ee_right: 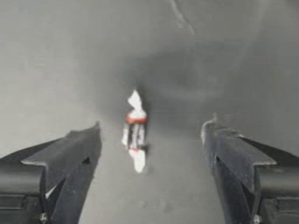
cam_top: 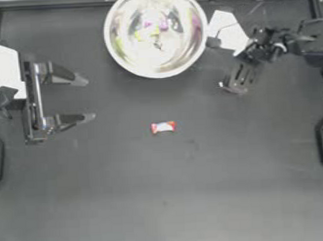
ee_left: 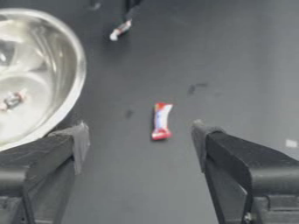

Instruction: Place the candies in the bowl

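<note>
Seen along the right tool (ee_right: 151,135), which hovered low beside the bowl with jaws spread, a tiny whitish-red twisted-end candy (ee_right: 135,133) lay on the dark desk (cam_top: 193,191) between them, so lowering squarely and closing across the wrapper's narrow body looked wisest. Farther off, a red-and-white wrapped candy (cam_top: 163,127) lay alone mid-desk, in front of the left tool (cam_top: 87,97), idle at the left edge with jaws spread. The large shiny metal bowl (cam_top: 119,54) already held several sweets.

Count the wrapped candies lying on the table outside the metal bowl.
2. A red-and-white wrapped candy lies mid-table; a tiny whitish-red twisted candy lies between the open jaws of the right gripper, beside the shiny metal bowl. None seems hidden.
</note>
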Robot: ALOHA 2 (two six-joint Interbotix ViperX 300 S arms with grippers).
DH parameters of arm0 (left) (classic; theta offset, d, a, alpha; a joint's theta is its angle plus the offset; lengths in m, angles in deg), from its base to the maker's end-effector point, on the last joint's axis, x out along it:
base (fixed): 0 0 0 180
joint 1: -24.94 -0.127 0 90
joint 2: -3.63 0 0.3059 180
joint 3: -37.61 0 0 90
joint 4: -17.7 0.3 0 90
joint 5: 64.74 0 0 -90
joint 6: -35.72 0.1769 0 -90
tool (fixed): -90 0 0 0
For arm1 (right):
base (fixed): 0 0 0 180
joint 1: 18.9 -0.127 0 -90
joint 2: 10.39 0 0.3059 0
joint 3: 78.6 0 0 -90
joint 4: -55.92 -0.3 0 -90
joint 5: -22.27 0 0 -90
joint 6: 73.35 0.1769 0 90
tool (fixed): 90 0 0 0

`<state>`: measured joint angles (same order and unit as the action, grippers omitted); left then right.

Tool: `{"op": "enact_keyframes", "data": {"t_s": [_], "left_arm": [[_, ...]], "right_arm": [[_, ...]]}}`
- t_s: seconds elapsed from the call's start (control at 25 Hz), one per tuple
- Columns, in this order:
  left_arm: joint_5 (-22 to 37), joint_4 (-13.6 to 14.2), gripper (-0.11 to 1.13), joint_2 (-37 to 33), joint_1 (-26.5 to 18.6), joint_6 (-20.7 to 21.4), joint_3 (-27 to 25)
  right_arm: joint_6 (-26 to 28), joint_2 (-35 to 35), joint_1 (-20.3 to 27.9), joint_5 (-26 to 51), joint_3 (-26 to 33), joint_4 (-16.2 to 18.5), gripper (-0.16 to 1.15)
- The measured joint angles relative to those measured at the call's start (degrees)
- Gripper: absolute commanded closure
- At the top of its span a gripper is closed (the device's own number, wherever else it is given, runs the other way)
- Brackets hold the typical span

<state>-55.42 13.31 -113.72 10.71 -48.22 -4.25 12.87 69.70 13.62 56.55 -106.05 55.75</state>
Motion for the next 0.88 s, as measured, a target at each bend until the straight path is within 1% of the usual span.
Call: {"op": "enact_keyframes", "data": {"t_s": [0.24,0.36,0.88], "left_arm": [[0.00,0.00,0.02,0.00,0.26,-0.09,-0.44],[0.00,0.00,0.02,-0.09,0.26,-0.09,-0.53],[-0.09,0.00,0.02,0.00,0.26,-0.79,-0.62]], "right_arm": [[0.09,-2.55,-0.09,-0.79,0.00,-0.44,0.01],[0.09,-2.99,-0.18,-0.79,0.00,-0.97,0.02],[0.35,-4.48,-1.85,-0.97,0.00,-1.14,0.03]]}}
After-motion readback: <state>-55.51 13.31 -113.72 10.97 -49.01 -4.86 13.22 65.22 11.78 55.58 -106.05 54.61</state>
